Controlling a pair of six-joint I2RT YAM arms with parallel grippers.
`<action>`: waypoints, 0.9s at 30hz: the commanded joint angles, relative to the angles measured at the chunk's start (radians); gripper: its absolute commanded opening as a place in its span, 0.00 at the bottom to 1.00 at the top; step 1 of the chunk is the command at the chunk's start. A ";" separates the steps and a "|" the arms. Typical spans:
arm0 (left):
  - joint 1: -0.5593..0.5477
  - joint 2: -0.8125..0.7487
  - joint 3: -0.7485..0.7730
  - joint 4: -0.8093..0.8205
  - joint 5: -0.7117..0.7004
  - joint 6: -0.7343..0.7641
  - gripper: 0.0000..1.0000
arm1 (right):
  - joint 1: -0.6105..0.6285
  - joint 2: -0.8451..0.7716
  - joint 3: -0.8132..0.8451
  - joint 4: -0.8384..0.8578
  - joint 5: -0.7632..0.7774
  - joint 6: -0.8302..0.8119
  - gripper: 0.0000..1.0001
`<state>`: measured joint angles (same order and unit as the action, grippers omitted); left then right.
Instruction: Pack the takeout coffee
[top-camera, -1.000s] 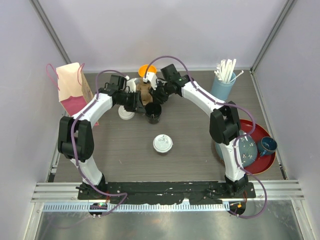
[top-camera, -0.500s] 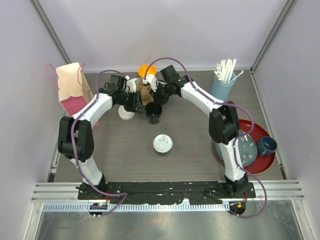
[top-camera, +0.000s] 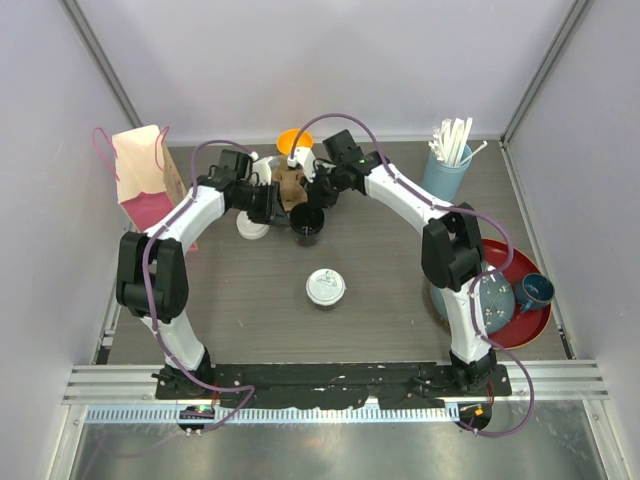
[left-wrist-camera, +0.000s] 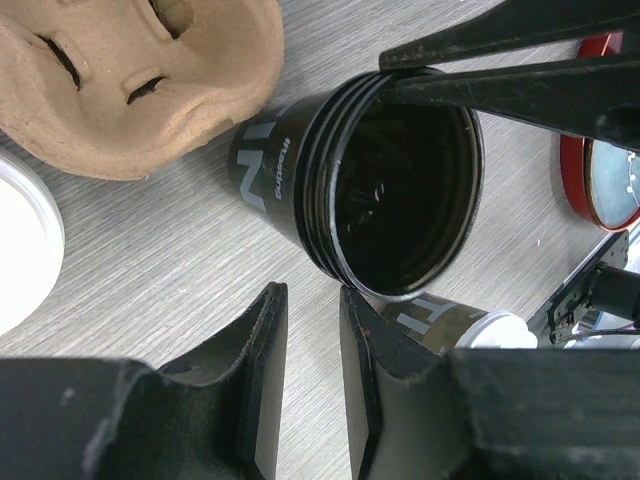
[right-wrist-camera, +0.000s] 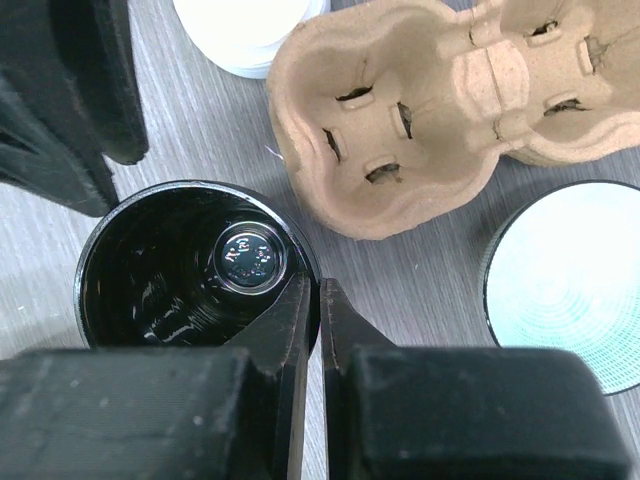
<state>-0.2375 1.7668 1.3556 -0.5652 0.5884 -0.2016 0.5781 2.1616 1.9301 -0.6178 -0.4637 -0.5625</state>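
Note:
An open, lidless black takeout coffee cup (top-camera: 307, 225) stands upright at the back middle of the table, its inside dark and glossy (right-wrist-camera: 185, 270). My right gripper (right-wrist-camera: 318, 285) is shut on the cup's rim, one finger inside and one outside (top-camera: 314, 203). Just to the cup's left, my left gripper (left-wrist-camera: 308, 305) is open, with only bare table between its fingers (top-camera: 276, 207). A second black cup with a white lid (top-camera: 325, 287) stands alone nearer the front. A loose white lid (top-camera: 252, 227) lies left of the open cup.
A brown pulp cup carrier (top-camera: 290, 184) lies just behind the open cup, an orange bowl (top-camera: 293, 140) beyond it. A paper bag (top-camera: 143, 178) stands far left. A blue tumbler of straws (top-camera: 447, 165) is back right. A red tray (top-camera: 520, 325) with a blue mug (top-camera: 534, 291) is right.
The right gripper has closed onto the rim of the open cup. The left gripper's fingers have narrowed slightly beside the cup. The cups have not moved.

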 joint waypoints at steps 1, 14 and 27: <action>0.010 -0.027 0.024 0.010 0.033 -0.001 0.30 | -0.024 -0.088 -0.003 0.044 -0.093 0.044 0.01; 0.012 -0.009 0.013 0.041 0.128 -0.042 0.34 | -0.040 -0.115 -0.086 0.081 -0.122 0.078 0.06; 0.014 -0.024 0.019 0.037 0.128 -0.041 0.31 | -0.041 -0.146 -0.108 0.133 -0.095 0.134 0.03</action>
<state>-0.2283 1.7729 1.3556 -0.5533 0.6857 -0.2367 0.5335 2.1086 1.8221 -0.5377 -0.5671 -0.4591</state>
